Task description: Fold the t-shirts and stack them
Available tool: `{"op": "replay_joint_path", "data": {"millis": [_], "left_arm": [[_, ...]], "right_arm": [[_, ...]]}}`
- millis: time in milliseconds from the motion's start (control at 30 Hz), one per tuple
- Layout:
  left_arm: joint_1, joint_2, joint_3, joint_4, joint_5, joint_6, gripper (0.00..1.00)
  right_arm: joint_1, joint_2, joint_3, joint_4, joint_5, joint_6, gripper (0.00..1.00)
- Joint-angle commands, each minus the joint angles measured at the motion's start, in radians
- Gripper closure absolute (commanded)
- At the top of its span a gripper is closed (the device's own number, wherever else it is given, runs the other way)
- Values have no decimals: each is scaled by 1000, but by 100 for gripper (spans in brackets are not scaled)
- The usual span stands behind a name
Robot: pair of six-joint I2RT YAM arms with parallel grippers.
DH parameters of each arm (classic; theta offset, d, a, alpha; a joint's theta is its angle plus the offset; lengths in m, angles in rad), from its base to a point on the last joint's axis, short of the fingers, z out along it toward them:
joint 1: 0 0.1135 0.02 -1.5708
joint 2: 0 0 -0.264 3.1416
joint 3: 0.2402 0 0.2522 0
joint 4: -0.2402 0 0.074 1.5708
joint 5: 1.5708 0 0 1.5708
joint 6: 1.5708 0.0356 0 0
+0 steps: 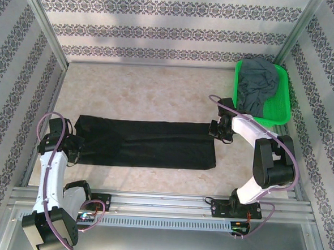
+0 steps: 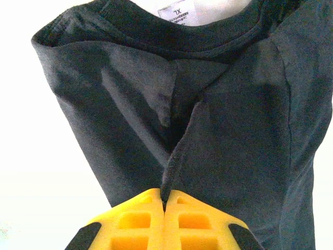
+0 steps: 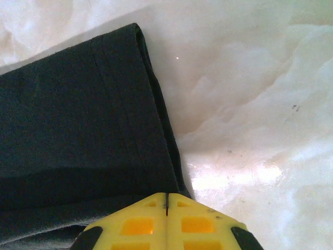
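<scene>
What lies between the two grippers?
The black t-shirt, a long folded strip from left gripper to right gripper, seen in the top external view.

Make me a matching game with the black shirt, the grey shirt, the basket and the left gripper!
Things:
1. black shirt
2. grey shirt
3. basket
4. left gripper

Matches:
A. bunched up inside the basket
B. shut, pinching a fold of the black shirt
C. lying in a long strip on the table
D. bright green, in the far right corner

Right pairs: 1-C, 2-A, 3-D, 4-B.
</scene>
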Motion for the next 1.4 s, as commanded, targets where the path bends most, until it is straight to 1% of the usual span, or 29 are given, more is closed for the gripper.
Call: {"op": "replay_joint_path", "data": {"millis": [0, 33, 133, 267, 300, 367, 400, 467, 567, 633, 700, 767, 833, 900, 967, 1000, 1167, 1367], "left_arm": [[9, -21, -7, -44, -46, 18, 100], [10, -26, -8, -52, -51, 19, 100], [10, -41, -28, -59, -46, 13, 100], [10, -72, -66, -73, -21, -16, 100], [10, -83, -75, -79, -18, -19, 100], [10, -103, -91, -85, -16, -26, 100], [9, -108, -95, -88, -14, -28, 100], [10, -108, -101, -87, -10, -31, 100], [9, -100, -102, -74, -4, -38, 100], [10, -97, -99, -69, -4, -38, 100], [10, -93, -100, -61, -1, -38, 100], [10, -89, -100, -54, 8, -43, 100], [10, -84, -98, -46, 20, -47, 100], [9, -85, -85, -48, 29, -55, 100], [10, -88, -62, -61, 35, -60, 100], [10, -91, -48, -70, 35, -63, 100], [10, -101, 40, -120, 59, -87, 100], [10, -120, 112, -169, 114, -150, 100]], "right_arm": [[10, -40, -21, -41, 9, -10, 100], [11, -41, -22, -43, 9, -11, 99], [12, -43, -31, -44, -3, -12, 93], [12, -28, -37, -51, -9, -4, 89], [13, -30, -35, -52, -8, -1, 87], [13, -45, -33, -58, 0, 8, 78], [13, -55, -32, -65, 7, 15, 76], [15, -97, -31, -72, 20, 25, 70], [24, -149, -24, -73, 28, 52, 67], [41, -149, -3, -69, 15, 71, 67], [77, -117, 26, -59, 2, 92, 69], [117, -74, 49, -39, -10, 111, 73], [140, -21, 63, -19, -23, 137, 81], [144, 34, 64, 1, -32, 162, 91], [143, 83, 69, -3, -23, 172, 98], [143, 110, 80, -18, -19, 174, 100], [142, 209, 134, -104, 28, 158, 100], [138, 230, 155, -130, 55, 154, 100]]}}
